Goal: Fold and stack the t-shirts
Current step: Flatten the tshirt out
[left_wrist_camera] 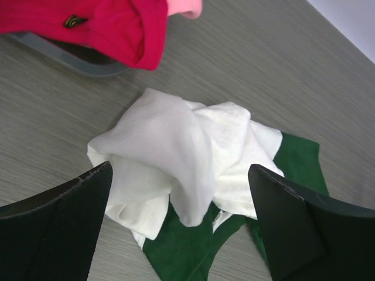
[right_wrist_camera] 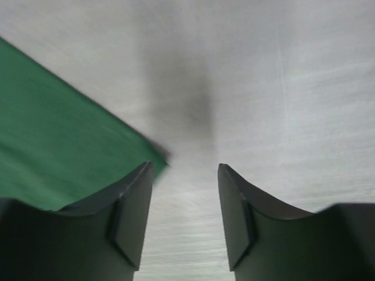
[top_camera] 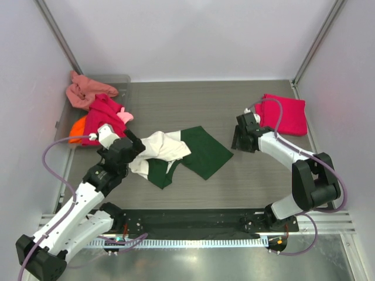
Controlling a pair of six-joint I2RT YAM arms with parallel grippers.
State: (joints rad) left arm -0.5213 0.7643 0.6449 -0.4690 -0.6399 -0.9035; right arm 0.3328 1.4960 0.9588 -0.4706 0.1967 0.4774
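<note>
– Cream-white t-shirt (top_camera: 166, 148): where is it, and in what shape?
– Left of centre in the top view, on the grey wood-grain table (top_camera: 176, 105). Its pale body is crumpled into a soft, rumpled heap. Its dark green panel (top_camera: 204, 153) spreads flat to the right of that, a rough diamond with sharp corners.
– And your jaws?
– My left gripper (left_wrist_camera: 179, 168) hangs over the white heap, jaws spread wide, clasping nothing. Its black pads (left_wrist_camera: 58, 228) are finely ribbed. My right gripper (right_wrist_camera: 184, 170) is low over bare table at the green cloth's right corner, jaws parted, nothing between them. The cloth's straight edge lies just beside one finger.
– The other shirts?
– A crimson-pink shirt (top_camera: 285, 114) lies folded into a neat rectangle at the upper right. At the upper left, a salmon shirt (top_camera: 88, 88), a magenta shirt (top_camera: 104, 112), an orange shirt (top_camera: 77, 130) and a light pink shirt (top_camera: 125, 115) are bunched in and over a translucent grey plastic tray (top_camera: 122, 79).
</note>
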